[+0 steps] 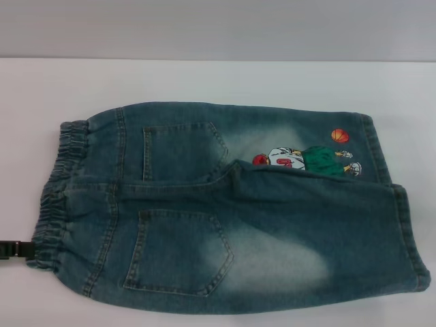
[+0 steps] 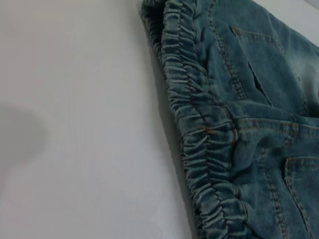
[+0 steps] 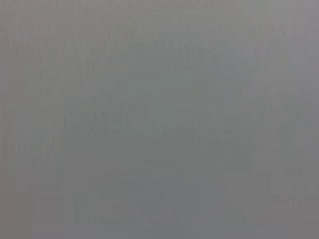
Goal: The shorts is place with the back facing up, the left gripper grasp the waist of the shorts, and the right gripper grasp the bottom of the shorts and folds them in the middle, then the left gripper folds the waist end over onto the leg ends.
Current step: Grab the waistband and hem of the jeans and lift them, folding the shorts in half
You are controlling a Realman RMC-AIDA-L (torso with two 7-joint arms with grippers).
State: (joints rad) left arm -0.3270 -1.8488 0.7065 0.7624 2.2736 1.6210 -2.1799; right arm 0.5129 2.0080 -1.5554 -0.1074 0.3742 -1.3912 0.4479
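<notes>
at the table's left edge my left gripper just touches the waist – fingers' state i cannot tell; the shorts lie flat – i'd take the near band squarely.

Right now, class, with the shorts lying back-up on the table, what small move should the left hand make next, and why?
Probably ease the left hand in toward the waist and close on it. The shorts lie flat and unfolded, both back pockets up. Only the hand's black tip shows, at the left edge beside the waist's near corner, gripping nothing visible. The right hand is not in view.
</notes>
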